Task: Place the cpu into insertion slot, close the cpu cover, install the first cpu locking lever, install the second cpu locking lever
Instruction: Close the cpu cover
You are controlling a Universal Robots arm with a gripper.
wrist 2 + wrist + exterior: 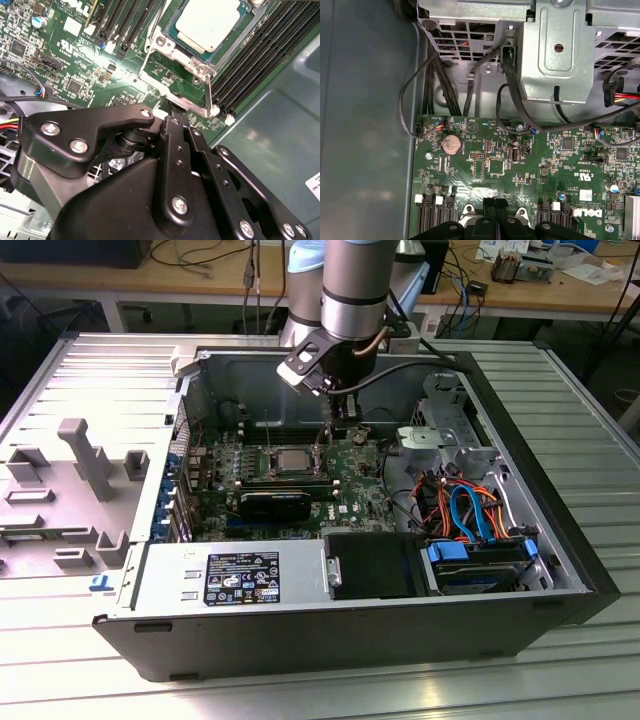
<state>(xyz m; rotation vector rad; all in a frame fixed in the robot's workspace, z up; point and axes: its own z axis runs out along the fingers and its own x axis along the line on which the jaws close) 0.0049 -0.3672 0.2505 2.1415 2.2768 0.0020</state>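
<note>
The cpu [207, 22] lies flat in the insertion slot [161, 42], its dull silver top showing through the window of the cpu cover [200, 64], which lies down over it. In the exterior view the cpu [290, 458] sits mid-board, and my gripper [339, 430] hangs just to the exterior view's right of it. In the second wrist view my gripper [176, 119] is shut, its tips pressed together right at the bent end of a thin wire locking lever [208, 95] beside the socket's corner. Whether the tips touch the lever I cannot tell. My gripper [495, 204] also appears above the board's edge.
Black memory slots [250, 65] run along the socket. A ribbed heatsink [275, 503] sits on the board toward the front. A metal drive cage [555, 55] and loose black cables [437, 85] crowd the case wall. Coloured cables [470, 510] and a power supply [230, 575] fill the front.
</note>
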